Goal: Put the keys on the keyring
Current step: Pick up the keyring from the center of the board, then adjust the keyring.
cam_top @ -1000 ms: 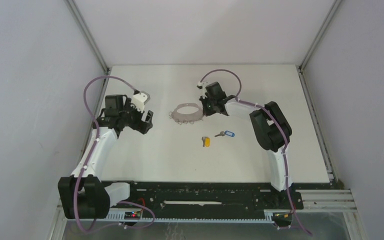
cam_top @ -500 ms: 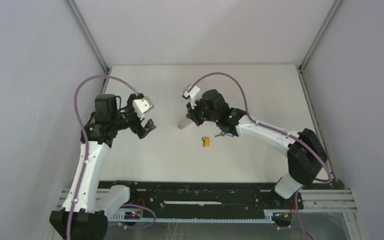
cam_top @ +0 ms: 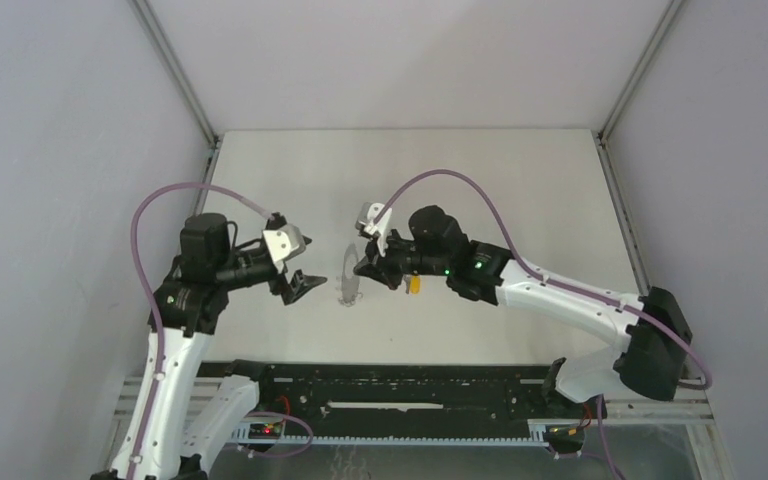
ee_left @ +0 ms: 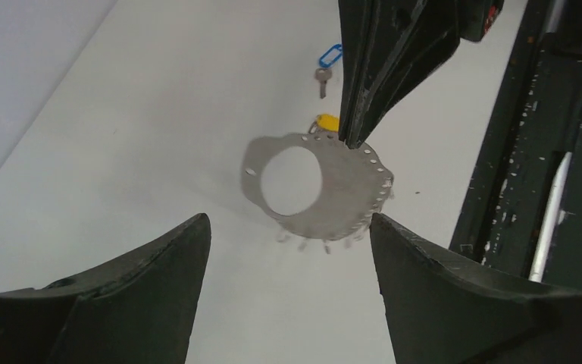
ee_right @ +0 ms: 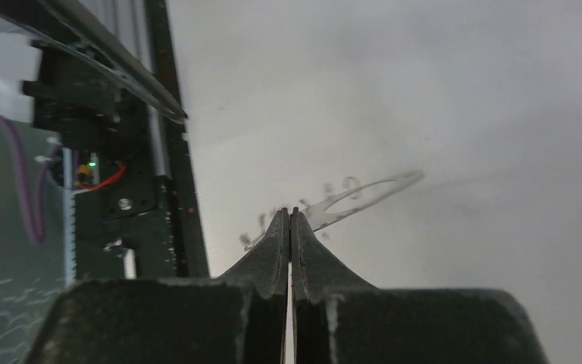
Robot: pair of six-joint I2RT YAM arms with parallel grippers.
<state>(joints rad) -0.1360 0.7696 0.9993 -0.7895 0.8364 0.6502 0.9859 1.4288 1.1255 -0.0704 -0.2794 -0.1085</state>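
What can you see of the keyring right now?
The keyring is a thin, flat grey plate, metal by its look, with a large off-centre hole, small holes along its rim and small loops hanging from the lower edge. It stands on edge, its face towards the left wrist camera. The right fingers pinch its upper rim; whether the loops touch the table is unclear.

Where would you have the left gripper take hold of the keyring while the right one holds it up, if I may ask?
Probably the bare flat band of the keyring opposite the right gripper, clear of the loops. It faces the open left gripper flat-on, so come edge-on, a finger on each face.
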